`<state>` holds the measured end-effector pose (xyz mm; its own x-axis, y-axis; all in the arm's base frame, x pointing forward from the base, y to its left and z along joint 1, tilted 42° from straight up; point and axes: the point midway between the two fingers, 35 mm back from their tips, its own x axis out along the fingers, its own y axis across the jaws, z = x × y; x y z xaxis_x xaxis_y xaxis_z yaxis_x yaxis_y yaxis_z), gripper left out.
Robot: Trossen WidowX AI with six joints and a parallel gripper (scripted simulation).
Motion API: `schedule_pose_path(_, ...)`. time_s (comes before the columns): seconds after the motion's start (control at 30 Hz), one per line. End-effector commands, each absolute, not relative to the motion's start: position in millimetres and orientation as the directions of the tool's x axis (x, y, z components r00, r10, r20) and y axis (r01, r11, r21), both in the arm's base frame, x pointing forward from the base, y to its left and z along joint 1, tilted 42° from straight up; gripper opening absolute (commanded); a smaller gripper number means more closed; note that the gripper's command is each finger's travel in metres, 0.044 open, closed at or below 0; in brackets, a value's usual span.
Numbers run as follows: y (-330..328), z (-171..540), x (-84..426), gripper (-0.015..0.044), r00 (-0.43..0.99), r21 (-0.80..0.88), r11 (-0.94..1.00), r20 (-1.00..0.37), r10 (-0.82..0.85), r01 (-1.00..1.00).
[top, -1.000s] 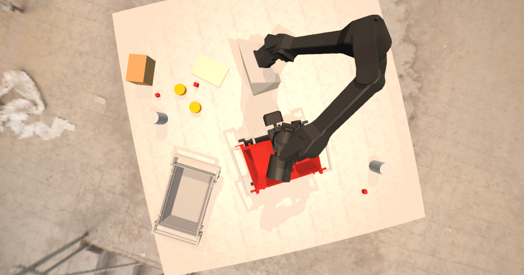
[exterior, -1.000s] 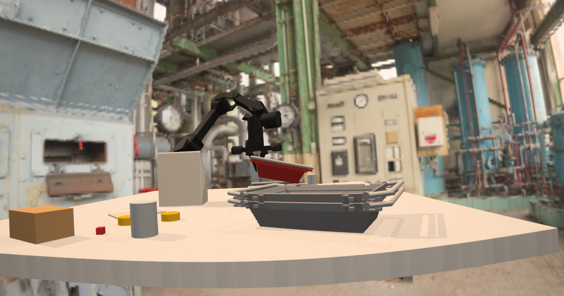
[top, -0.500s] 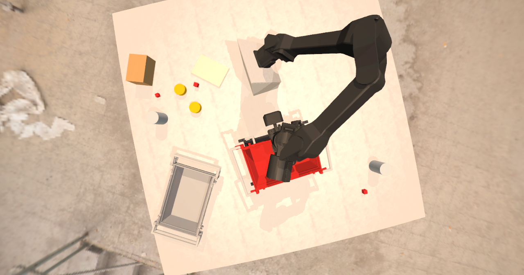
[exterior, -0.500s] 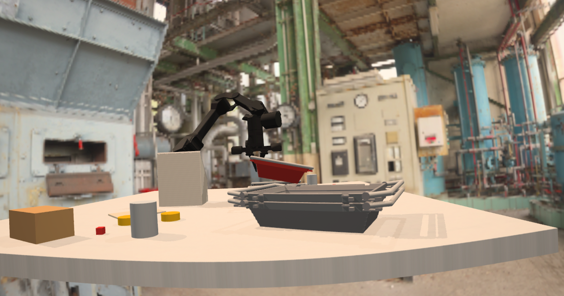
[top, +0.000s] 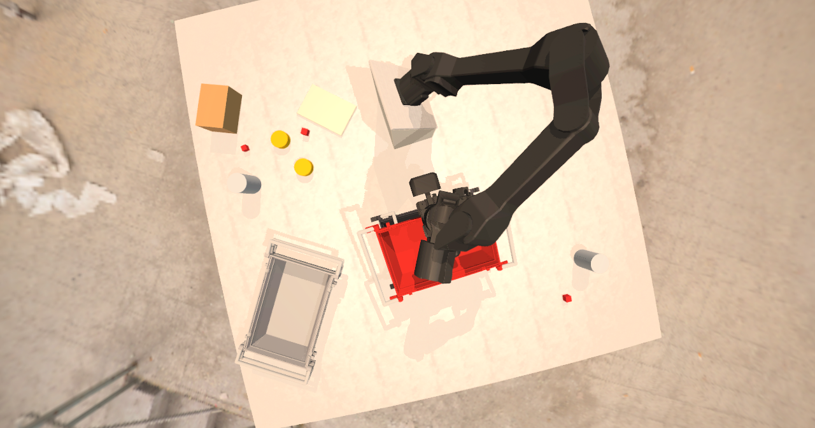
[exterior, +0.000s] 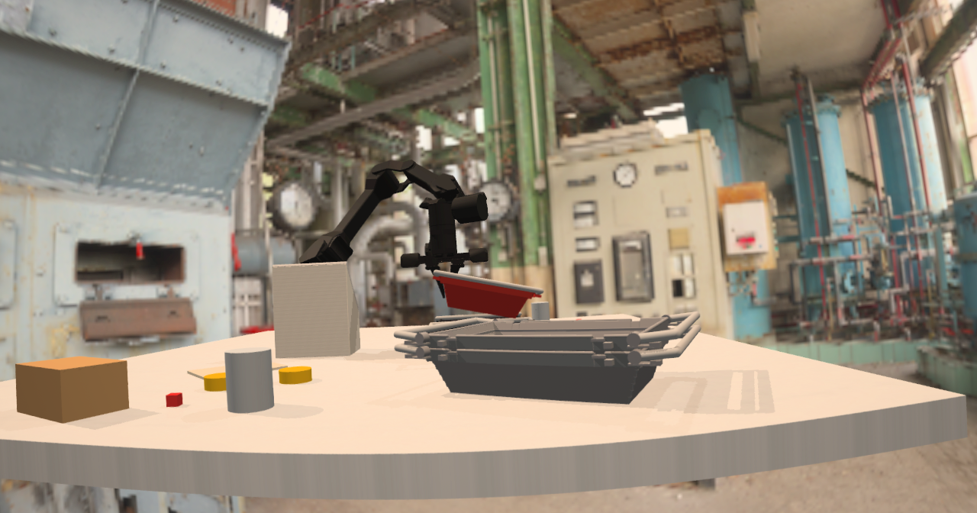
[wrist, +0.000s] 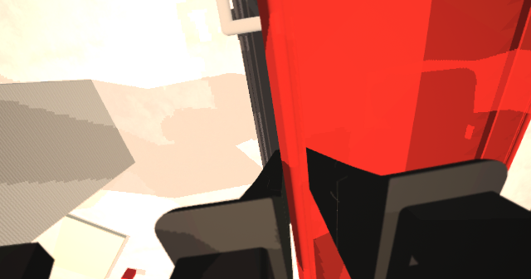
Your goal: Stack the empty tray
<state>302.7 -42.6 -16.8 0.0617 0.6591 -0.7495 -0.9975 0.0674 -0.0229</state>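
My gripper (exterior: 443, 279) (wrist: 289, 154) is shut on the long rim of the red tray (top: 398, 254) (exterior: 485, 298) (wrist: 353, 63). The red tray is empty where it shows, and tilted, with the held side higher in the exterior view. Its pale wire bars (top: 374, 265) (top: 512, 248) stand out beyond its ends. The dark tray (top: 407, 215) (wrist: 259, 88) is below it, and mostly hidden. One pale bar of the dark tray (top: 393, 217) (wrist: 245, 25) runs in under the red tray. The other bar and the load are hidden.
Two stacked grey trays (top: 267, 306) (exterior: 540, 376) stand to the left in the top view. A grey block (top: 393, 103) (exterior: 314, 311) (wrist: 54, 138), orange box (top: 213, 106) (exterior: 68, 387), yellow discs (top: 279, 139) (top: 303, 167), grey cylinders (top: 248, 183) (top: 586, 258) and small red cubes (top: 304, 132) (top: 566, 297) stand around.
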Motion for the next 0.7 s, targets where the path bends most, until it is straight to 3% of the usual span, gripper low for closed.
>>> schedule_pose_path(0.0, -37.6, -18.9, 298.1, 0.0, 0.04, 0.0, 0.061, -0.747, 0.664, -0.998)
schedule_pose_path(0.67, -40.9, -18.1, 301.6, 0.0, 0.058, -0.019, 0.066, -0.749, 0.66, -0.998)
